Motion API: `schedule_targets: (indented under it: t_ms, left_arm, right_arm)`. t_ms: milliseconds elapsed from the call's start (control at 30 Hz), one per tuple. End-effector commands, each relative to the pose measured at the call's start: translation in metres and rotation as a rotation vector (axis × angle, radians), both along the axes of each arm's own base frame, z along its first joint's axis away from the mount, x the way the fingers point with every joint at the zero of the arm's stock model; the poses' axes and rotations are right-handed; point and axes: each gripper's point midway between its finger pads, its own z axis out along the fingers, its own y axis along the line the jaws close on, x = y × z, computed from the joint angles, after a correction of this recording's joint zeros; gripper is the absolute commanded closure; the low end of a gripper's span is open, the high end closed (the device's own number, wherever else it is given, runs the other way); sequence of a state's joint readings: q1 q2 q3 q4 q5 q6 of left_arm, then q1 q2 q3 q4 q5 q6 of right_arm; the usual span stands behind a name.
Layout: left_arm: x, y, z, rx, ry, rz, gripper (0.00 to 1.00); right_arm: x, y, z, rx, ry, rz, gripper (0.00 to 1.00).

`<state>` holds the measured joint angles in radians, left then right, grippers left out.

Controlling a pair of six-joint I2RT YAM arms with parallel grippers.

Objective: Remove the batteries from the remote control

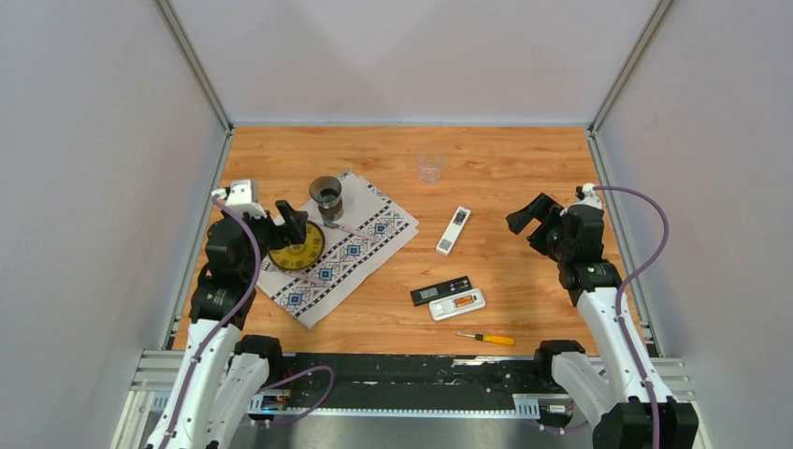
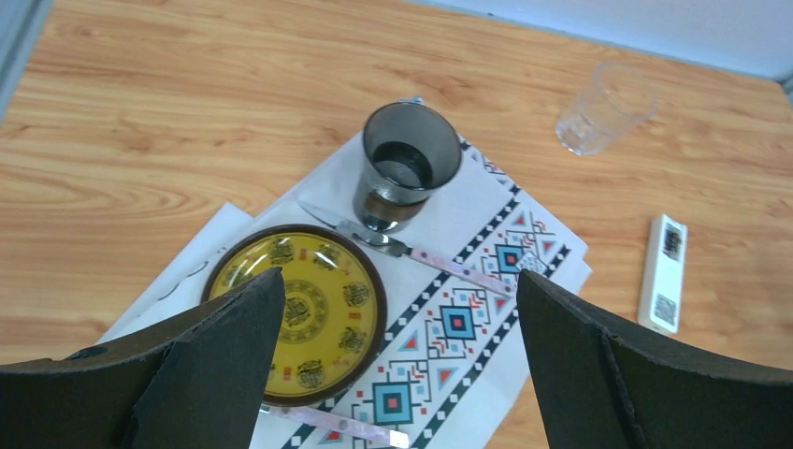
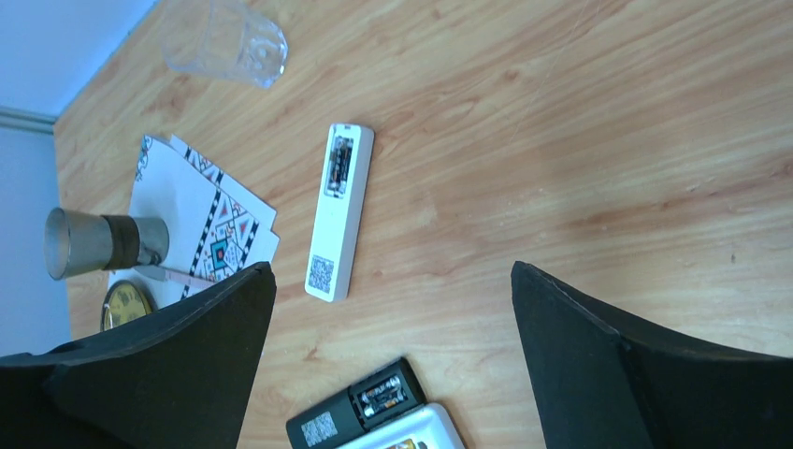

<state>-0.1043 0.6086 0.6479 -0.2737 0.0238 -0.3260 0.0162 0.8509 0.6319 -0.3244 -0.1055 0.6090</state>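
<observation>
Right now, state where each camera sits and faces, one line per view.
Top external: above and behind the bases, looking down on the table; both arms, left hand and right hand show.
Left wrist: on the left arm, facing down at the yellow plate and grey cup; its open fingers frame the bottom.
Right wrist: on the right arm, facing down at the slim white remote and black remote; its open fingers show.
Shared: both wrist views catch the slim white remote and clear glass.
</observation>
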Motion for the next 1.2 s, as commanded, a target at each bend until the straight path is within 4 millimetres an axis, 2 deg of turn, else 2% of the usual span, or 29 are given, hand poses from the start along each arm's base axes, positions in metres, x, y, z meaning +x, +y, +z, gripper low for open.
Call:
schedule_targets:
  t_ms: [0, 133, 167, 233, 267, 333, 367, 433, 467, 500, 533, 567, 600, 633, 667, 733, 767, 833, 867, 900, 933, 967, 1033, 1067, 1167]
  left_arm:
    - [-0.009, -0.037, 0.013, -0.008, -0.016, -0.232, 0.00]
    - [-0.012, -0.076, 0.014, -0.010, 0.005, -0.448, 0.00]
    - [-0.013, -0.091, 0.006, 0.000, 0.036, -0.503, 0.00]
    - [-0.014, -0.106, 0.003, 0.025, 0.057, -0.550, 0.00]
    - [-0.016, -0.120, -0.009, 0.070, 0.091, -0.590, 0.00]
    - [-0.018, -0.134, -0.013, 0.111, 0.121, -0.630, 0.00]
    - [-0.022, -0.150, -0.025, 0.143, 0.156, -0.679, 0.00]
    - [-0.025, -0.166, -0.029, 0.171, 0.173, -0.726, 0.00]
    - [-0.032, -0.182, -0.040, 0.201, 0.200, -0.785, 0.00]
    - [-0.035, -0.190, -0.044, 0.223, 0.209, -0.809, 0.00]
    - [-0.036, -0.199, -0.045, 0.243, 0.204, -0.834, 0.00]
    - [-0.044, -0.215, -0.058, 0.295, 0.221, -0.889, 0.00]
    - [-0.047, -0.223, -0.064, 0.319, 0.224, -0.917, 0.00]
    - [-0.049, -0.235, -0.062, 0.335, 0.212, -0.948, 0.00]
    - [-0.062, -0.253, -0.078, 0.371, 0.247, -1.022, 0.00]
    - [-0.073, -0.281, -0.089, 0.402, 0.273, -1.108, 0.00]
    - [-0.090, -0.298, -0.094, 0.439, 0.265, -1.168, 0.00]
    - [-0.099, -0.324, -0.106, 0.510, 0.259, -1.236, 0.00]
    - [-0.116, -0.338, -0.111, 0.537, 0.248, -1.290, 0.01]
    - [-0.122, -0.348, -0.115, 0.558, 0.244, -1.315, 0.03]
    - [-0.127, -0.363, -0.121, 0.588, 0.240, -1.346, 0.03]
    - [-0.141, -0.373, -0.124, 0.609, 0.226, -1.390, 0.04]
    - [-0.151, -0.391, -0.133, 0.638, 0.206, -1.440, 0.06]
    - [-0.164, -0.398, -0.136, 0.640, 0.201, -1.477, 0.06]
    - [-0.180, -0.411, -0.147, 0.604, 0.217, -1.559, 0.15]
  right_arm:
    - [-0.011, 0.012, 0.010, 0.018, 0.011, 0.078, 0.00]
    - [-0.017, 0.016, 0.001, 0.028, 0.038, 0.100, 0.00]
    - [-0.018, 0.017, 0.000, 0.032, 0.042, 0.103, 0.00]
    - [-0.019, 0.019, -0.002, 0.040, 0.038, 0.110, 0.00]
    - [-0.019, 0.020, -0.001, 0.044, 0.030, 0.113, 0.00]
    - [-0.017, 0.023, -0.002, 0.051, 0.028, 0.132, 0.00]
    - [-0.015, 0.023, 0.000, 0.052, 0.023, 0.134, 0.00]
    - [-0.011, 0.025, 0.000, 0.058, 0.035, 0.145, 0.00]
    - [-0.009, 0.026, -0.001, 0.058, 0.036, 0.153, 0.00]
    - [-0.008, 0.027, -0.002, 0.060, 0.040, 0.161, 0.00]
    - [-0.004, 0.028, -0.004, 0.059, 0.048, 0.165, 0.00]
    - [-0.002, 0.028, -0.006, 0.056, 0.053, 0.171, 0.00]
    - [-0.001, 0.028, -0.009, 0.054, 0.062, 0.170, 0.00]
    - [0.002, 0.028, -0.015, 0.053, 0.076, 0.171, 0.00]
    - [0.003, 0.027, -0.019, 0.046, 0.087, 0.175, 0.00]
    - [0.005, 0.026, -0.030, 0.042, 0.125, 0.174, 0.00]
    - [0.005, 0.025, -0.033, 0.042, 0.138, 0.173, 0.00]
    - [0.006, 0.025, -0.040, 0.043, 0.159, 0.176, 0.00]
    - [0.006, 0.026, -0.042, 0.040, 0.166, 0.179, 0.00]
    - [0.005, 0.025, -0.044, 0.037, 0.172, 0.182, 0.00]
    - [0.007, 0.016, -0.045, 0.043, 0.173, 0.153, 0.00]
    - [0.007, 0.012, -0.045, 0.046, 0.175, 0.141, 0.00]
    - [0.007, 0.010, -0.046, 0.058, 0.176, 0.142, 0.00]
    - [0.008, 0.003, -0.046, 0.066, 0.175, 0.124, 0.00]
    - [0.007, -0.004, -0.047, 0.099, 0.181, 0.112, 0.00]
